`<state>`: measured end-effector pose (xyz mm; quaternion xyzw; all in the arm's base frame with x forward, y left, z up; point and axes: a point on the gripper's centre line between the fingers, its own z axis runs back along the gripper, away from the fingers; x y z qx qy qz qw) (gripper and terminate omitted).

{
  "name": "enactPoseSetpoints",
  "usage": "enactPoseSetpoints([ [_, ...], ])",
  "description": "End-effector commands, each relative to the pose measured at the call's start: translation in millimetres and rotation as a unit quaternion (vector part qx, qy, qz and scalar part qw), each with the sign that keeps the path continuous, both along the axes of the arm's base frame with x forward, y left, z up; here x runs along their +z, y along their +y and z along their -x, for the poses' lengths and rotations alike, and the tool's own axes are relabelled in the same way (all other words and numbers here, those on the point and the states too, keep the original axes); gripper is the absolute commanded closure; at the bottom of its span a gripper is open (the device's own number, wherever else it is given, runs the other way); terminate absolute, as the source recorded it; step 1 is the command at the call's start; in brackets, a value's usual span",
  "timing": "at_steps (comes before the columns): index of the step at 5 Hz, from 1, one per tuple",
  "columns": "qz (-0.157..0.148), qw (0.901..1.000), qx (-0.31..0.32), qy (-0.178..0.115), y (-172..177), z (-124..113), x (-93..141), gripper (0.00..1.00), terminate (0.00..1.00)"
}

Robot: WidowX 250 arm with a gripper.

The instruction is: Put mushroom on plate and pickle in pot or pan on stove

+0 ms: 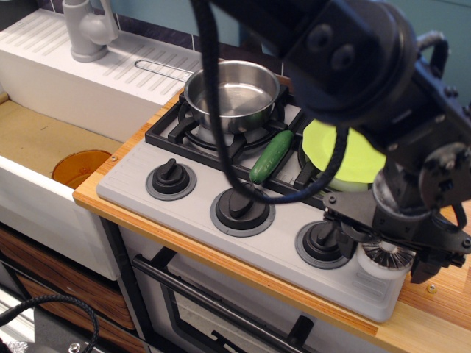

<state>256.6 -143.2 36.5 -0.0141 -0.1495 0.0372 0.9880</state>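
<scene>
The white mushroom (385,257), gills facing the camera, sits at the front right corner of the grey stove (184,209), right of the rightmost knob. My gripper (388,248) comes down over it, with a finger on each side, closed on the cap. The lime-green plate (346,156) lies on the right burner, partly behind my arm. The dark green pickle (271,156) lies on the grate between the burners. The steel pot (232,94) stands empty on the left back burner, its wire handle pointing left.
Three black knobs (242,208) line the stove's front. An orange bowl (79,168) lies in the sink at left. A grey faucet (87,29) stands on the white drainboard. The wooden counter edge (434,309) runs just right of the mushroom.
</scene>
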Motion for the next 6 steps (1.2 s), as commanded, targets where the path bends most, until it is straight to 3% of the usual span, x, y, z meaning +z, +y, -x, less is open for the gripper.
enactPoseSetpoints([
  [1,0.017,0.9998,0.001,0.007,3,-18,50,1.0,0.0],
  [3,0.008,0.9989,-0.025,0.039,36,-74,85,1.0,0.0],
  [5,0.013,0.9977,-0.058,0.033,62,-126,76,1.0,0.0],
  [6,0.015,0.9979,-0.055,0.032,61,-127,69,1.0,0.0],
])
